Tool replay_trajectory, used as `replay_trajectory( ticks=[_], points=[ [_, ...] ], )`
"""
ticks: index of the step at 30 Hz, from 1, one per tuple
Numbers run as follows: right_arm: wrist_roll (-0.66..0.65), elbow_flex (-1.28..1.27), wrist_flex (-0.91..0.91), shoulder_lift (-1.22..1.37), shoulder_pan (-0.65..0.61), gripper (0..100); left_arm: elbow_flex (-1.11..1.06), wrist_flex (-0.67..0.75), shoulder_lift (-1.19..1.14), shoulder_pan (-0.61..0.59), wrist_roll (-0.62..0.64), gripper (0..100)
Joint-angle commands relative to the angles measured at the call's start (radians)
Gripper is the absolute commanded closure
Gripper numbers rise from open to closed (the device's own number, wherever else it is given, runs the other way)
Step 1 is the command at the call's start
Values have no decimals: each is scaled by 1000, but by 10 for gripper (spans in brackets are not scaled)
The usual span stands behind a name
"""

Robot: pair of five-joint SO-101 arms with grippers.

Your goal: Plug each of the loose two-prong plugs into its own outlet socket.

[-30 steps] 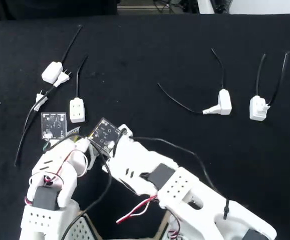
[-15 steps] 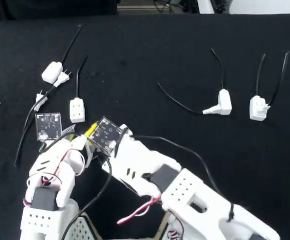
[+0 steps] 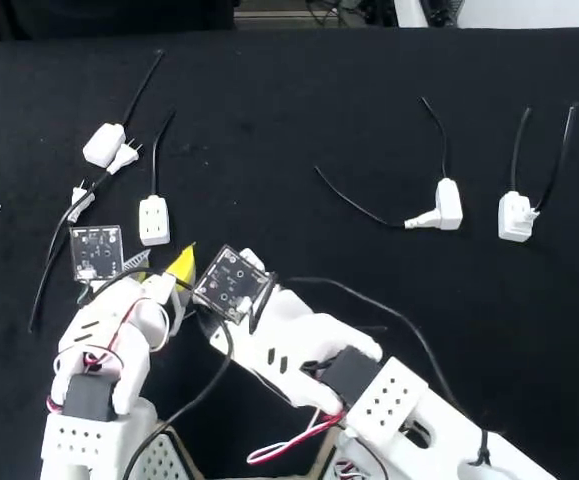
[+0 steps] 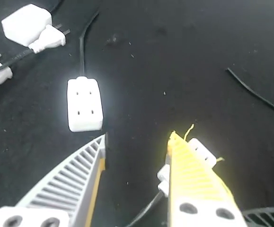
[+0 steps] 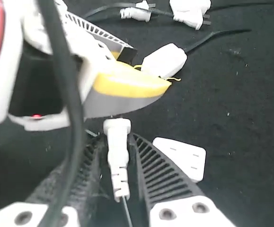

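Note:
A white two-prong plug [image 5: 117, 149] on a black cord sits between the black fingers of my right gripper [image 5: 117, 140], which is shut on it. It hangs close under the yellow finger [image 5: 127, 85] of my left gripper [image 4: 137, 138], which stands open and holds nothing. A white outlet socket block [image 4: 83, 104] lies just beyond the left gripper on the black table; the block [image 3: 153, 220] also shows from above. A second white socket [image 5: 181, 157] lies beside the right gripper. Both arms crowd together at the near left, the yellow finger [image 3: 181, 262] next to the right wrist [image 3: 231, 282].
A white outlet socket with a loose plug [image 3: 125, 157] beside it and another loose plug [image 3: 79, 200] lie at the far left. Two more white plugs [image 3: 447, 206] [image 3: 514, 217] with black cords lie at the right. A loose black cord [image 3: 354, 205] crosses the middle.
My right arm has drawn back toward the near edge and a little to the right. The left wrist swung slightly left, baring its yellow finger from above.

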State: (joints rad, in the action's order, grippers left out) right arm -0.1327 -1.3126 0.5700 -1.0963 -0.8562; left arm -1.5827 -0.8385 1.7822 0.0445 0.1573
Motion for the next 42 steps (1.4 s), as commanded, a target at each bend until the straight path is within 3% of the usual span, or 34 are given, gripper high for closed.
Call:
replay_trajectory(
  ticks=[1,12,20,24,35,42],
  points=[
    [-54,47,64,-59,2,988,4,-3,-12,-4,-9,787],
    [-63,51,86,-51,84,988,4,-3,-12,-4,-6,787],
    [-181,27,84,-54,-5,988,38,31,-18,31,-2,787],
    [-183,47,84,-51,-8,988,33,32,-18,104,-9,787],
    [-127,87,91,-59,2,988,-5,26,-12,104,-44,787],
    [-121,88,144,-56,81,988,-7,26,-12,104,-44,787]
  ],
)
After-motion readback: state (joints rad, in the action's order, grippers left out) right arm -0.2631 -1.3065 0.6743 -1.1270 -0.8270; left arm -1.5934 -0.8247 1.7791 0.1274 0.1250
